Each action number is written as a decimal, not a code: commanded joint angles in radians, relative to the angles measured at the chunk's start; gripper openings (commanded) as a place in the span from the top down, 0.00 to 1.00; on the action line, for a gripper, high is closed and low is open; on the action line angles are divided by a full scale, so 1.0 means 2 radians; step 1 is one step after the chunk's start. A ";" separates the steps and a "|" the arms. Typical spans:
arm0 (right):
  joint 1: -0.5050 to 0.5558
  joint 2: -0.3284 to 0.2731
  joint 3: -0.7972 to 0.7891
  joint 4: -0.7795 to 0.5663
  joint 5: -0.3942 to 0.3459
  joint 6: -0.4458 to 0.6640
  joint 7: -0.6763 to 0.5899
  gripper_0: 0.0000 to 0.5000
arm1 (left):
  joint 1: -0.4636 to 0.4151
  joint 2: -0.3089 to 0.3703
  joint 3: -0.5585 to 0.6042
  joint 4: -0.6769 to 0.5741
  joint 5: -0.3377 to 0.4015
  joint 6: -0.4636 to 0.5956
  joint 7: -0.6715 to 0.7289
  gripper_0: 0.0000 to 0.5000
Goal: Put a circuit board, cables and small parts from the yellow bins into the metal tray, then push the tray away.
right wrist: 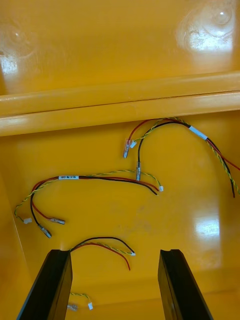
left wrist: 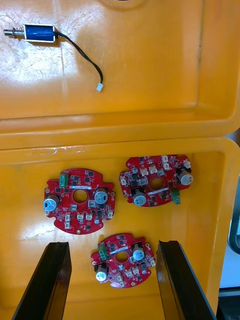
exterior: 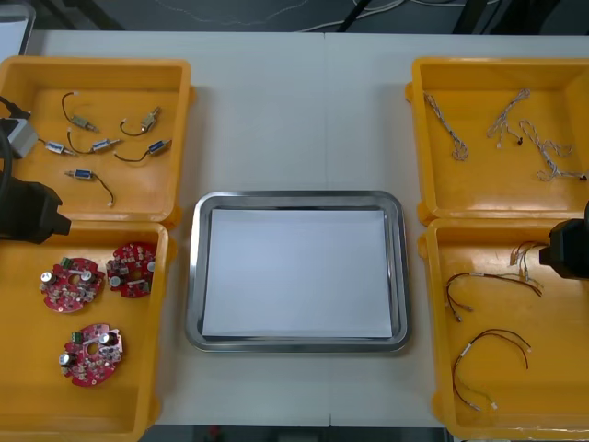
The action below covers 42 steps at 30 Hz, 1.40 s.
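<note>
The metal tray (exterior: 195, 276) lay empty between the yellow bins (exterior: 92, 405), so loading had not started. The left pincer (left wrist: 112, 247) hung wide open, holding nothing, over the circuit boards (left wrist: 80, 200). The right pincer (right wrist: 115, 252), equally open and empty, hung over red and yellow cables (right wrist: 95, 177). The next move was probably to lower onto one board. The surface (exterior: 304, 120) was light, with dark floor (exterior: 230, 14) behind.

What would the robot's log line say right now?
left gripper: open over boards | right gripper: open over cables | tray: white inside, nothing loaded | stage: before first pick
</note>
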 commanded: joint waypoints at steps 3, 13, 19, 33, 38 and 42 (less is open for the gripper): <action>0.007 0.007 -0.014 -0.016 0.005 0.002 0.025 0.00 | 0.006 0.021 0.017 -0.012 -0.002 -0.005 -0.041 0.00; 0.031 0.009 -0.008 -0.005 0.004 0.002 0.023 0.00 | 0.020 0.002 0.011 -0.012 -0.008 -0.009 -0.040 0.00; 0.041 0.006 -0.010 -0.008 0.012 0.002 0.014 0.00 | 0.018 0.011 0.011 -0.012 -0.003 -0.011 -0.036 0.00; 0.073 0.043 -0.012 -0.011 0.060 0.002 -0.153 0.00 | 0.074 0.033 0.031 -0.028 0.007 -0.056 -0.032 0.00; 0.080 0.056 -0.012 -0.011 0.065 0.002 -0.226 0.00 | 0.118 0.033 0.053 -0.048 -0.008 -0.058 -0.027 0.00; 0.087 0.065 -0.012 -0.010 0.065 0.000 -0.274 0.00 | 0.147 0.028 0.063 -0.061 -0.020 -0.068 -0.018 0.00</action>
